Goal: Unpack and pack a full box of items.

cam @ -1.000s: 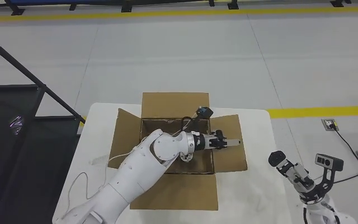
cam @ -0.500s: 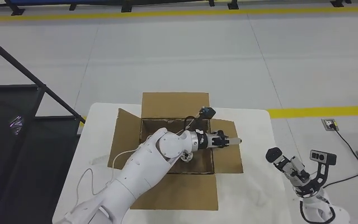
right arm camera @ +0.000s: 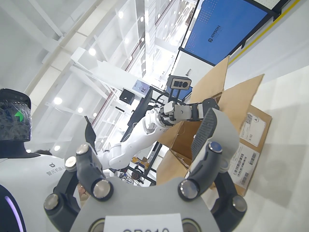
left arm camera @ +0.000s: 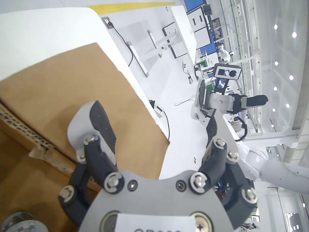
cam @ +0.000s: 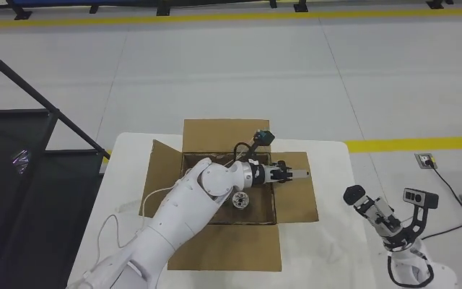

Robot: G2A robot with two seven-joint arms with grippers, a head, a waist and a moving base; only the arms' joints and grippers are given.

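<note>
- Mid-frame in the top view, on the white table [cam: 332, 238]: an open cardboard box [cam: 224, 249], all four flaps folded outward.
- Inside the box, near the middle of its floor: a small round grey item [cam: 240, 200], too small to identify further.
- Stretching from the lower left of the top frame across the open box: the left arm, its left gripper [cam: 297, 174] out past the box's right wall and above the right flap [cam: 297, 206].
- In the left wrist view: left gripper [left arm camera: 154, 114] with fingers spread wide and nothing between them, brown flap below, white table beyond it, and the round item [left arm camera: 18, 221] down in the box to the left of the gripper's base.
- At the lower right of the top frame: the right gripper [cam: 355, 196], raised beside the table's right edge, well apart from the box and touching nothing.
- In the right wrist view: right gripper [right arm camera: 149, 121] with fingers wide apart and empty, facing the box [right arm camera: 241, 102], with printed labels [right arm camera: 246, 146] on the box's near side.
- Farther off in that view: the left arm reaching over the box's open top.
- On the floor to the right of the table in the top frame: a yellow line [cam: 397, 144].
- At the left edge of the top frame: a black frame [cam: 29, 180] standing beside the table.
</note>
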